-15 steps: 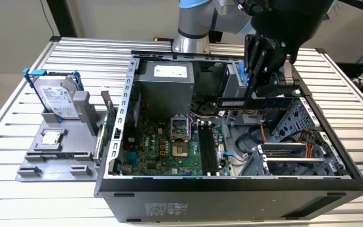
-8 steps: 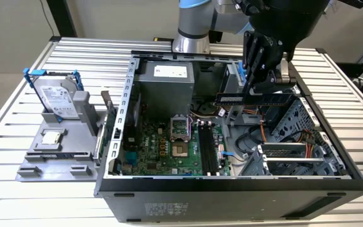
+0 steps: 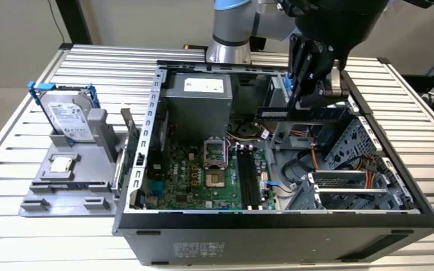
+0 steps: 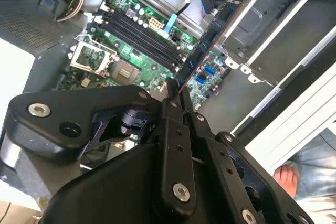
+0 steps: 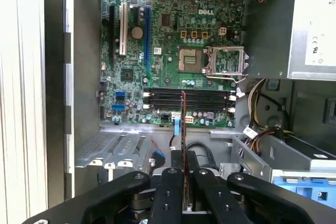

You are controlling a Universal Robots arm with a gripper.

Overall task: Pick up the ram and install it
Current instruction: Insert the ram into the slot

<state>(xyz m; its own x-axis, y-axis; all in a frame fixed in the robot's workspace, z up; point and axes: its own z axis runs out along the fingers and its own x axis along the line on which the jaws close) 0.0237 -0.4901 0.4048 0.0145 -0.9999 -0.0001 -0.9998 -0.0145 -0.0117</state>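
Right now the gripper (image 3: pixel 304 103) is clamping the ram (image 3: pixel 302 113), fingers closed on its upper edge, and is holding it level in mid-air over the open PC case (image 3: pixel 239 243), twd the drive-cage side. In the exterior view, the stick is hanging clear of the black mobo slots (image 3: pixel 248 178), not touching them. The hard drive (image 3: pixel 66 116) is standing upright in its blue frame on a grey stand (image 3: pixel 66 189) at the exterior view's left, well apart from the case.
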